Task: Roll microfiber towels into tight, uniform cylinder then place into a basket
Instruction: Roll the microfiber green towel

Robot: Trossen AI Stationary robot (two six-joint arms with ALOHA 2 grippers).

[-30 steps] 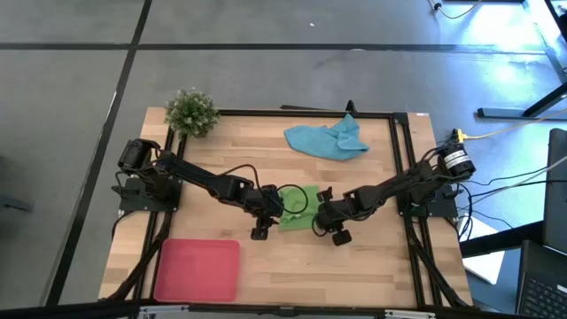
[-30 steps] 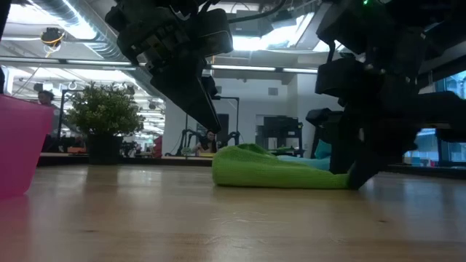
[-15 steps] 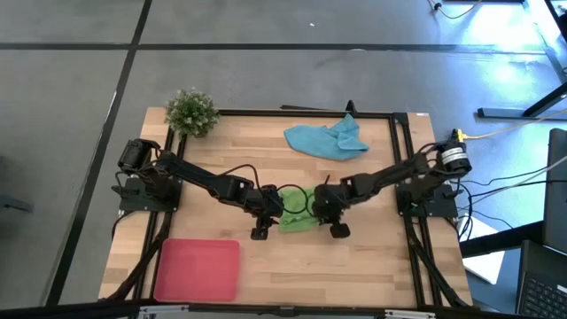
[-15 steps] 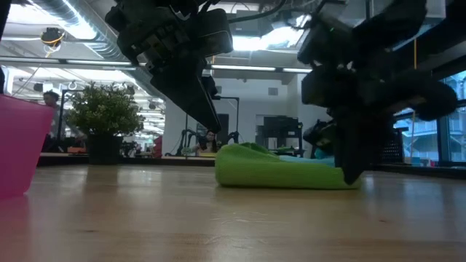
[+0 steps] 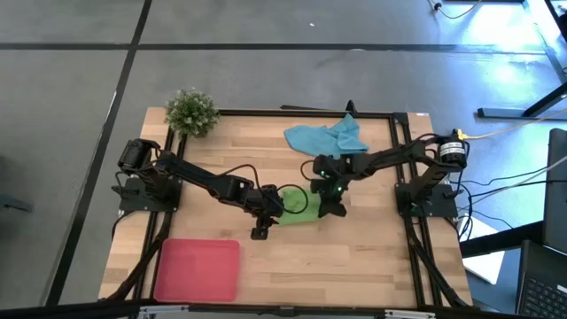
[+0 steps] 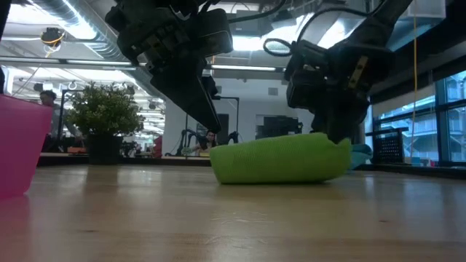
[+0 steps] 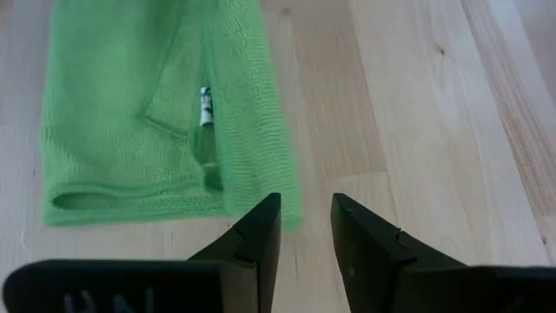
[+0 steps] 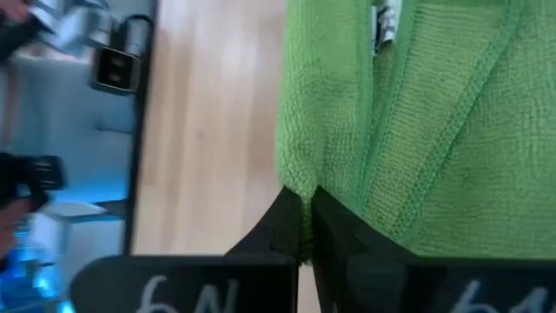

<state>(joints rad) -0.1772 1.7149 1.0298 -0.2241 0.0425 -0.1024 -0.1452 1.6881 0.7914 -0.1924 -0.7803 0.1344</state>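
Note:
The lime green towel (image 5: pixel 298 206) lies folded at the table's middle. My right gripper (image 8: pixel 306 204) is at its right end and is shut on its edge. My left gripper (image 7: pixel 306 213) stands open at the towel's left near corner (image 7: pixel 282 204), with bare wood showing between its fingers. The light blue towel (image 5: pixel 326 138) lies crumpled near the far edge. The pinkish-red basket (image 5: pixel 197 268) sits at the near left. My left gripper has one finger (image 7: pixel 261 230) right at the green towel's corner; I cannot tell whether it touches the cloth. My right gripper pinches the green towel's edge (image 8: pixel 300 178) between its two fingers, slanting down from the table's right side. The pinched end (image 6: pixel 331 145) is raised, and the rest (image 6: pixel 247 171) lies on the table.
A small green plant (image 5: pixel 191 111) stands at the far left corner. A black frame (image 5: pixel 400 159) runs along the table's edges. Bare wood lies between the green towel and the basket.
My right gripper has shut on the green towel's right end, rolled at the wrist and risen a little. The towel's right end has come up off the table, so the towel stands taller; its left end has stayed put.

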